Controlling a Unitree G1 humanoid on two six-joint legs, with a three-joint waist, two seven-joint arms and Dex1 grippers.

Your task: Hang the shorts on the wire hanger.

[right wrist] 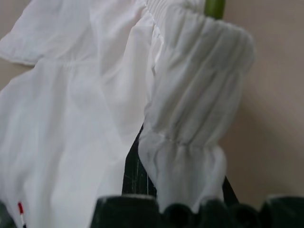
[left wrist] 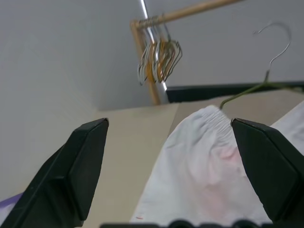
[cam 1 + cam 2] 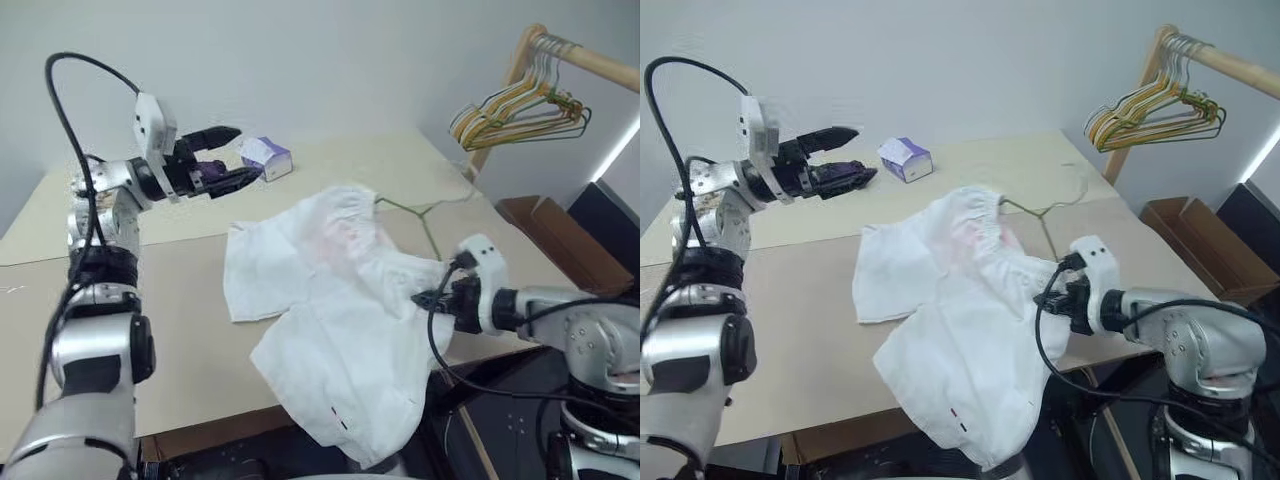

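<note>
Tabletop scene, seen from the robot's own head. A cardboard box [image 3: 560, 235] stands on the floor beyond the right gripper [image 3: 1055, 293]; its contents cannot be made out from here. A small purple-and-white carton [image 3: 267, 157] rests on the table [image 3: 120, 300], just past the fingertips of the left gripper [image 3: 232, 155].

The shorts [image 3: 335, 320] lie spread and wrinkled ahead of the right gripper, the lower leg draping over the table's near edge below that hand. The right gripper is clamped on the gathered waistband at the shorts' side nearest it; the wrist view shows the bunched elastic pinched between its fingers. The wire hanger [image 3: 420, 215] appears to run under the fabric, its green wire emerging from the waistband on the far side of the right gripper, with the hook [image 2: 278, 40] lying toward the table's far corner.

The left gripper hovers above the table with fingers spread wide and nothing in them; the shorts sit below and ahead of it, apart from it. Bare tabletop lies beneath this hand. A wooden rail [image 3: 590, 60] carrying yellow and green hangers [image 3: 520, 115] stands beyond the table's far edge.
</note>
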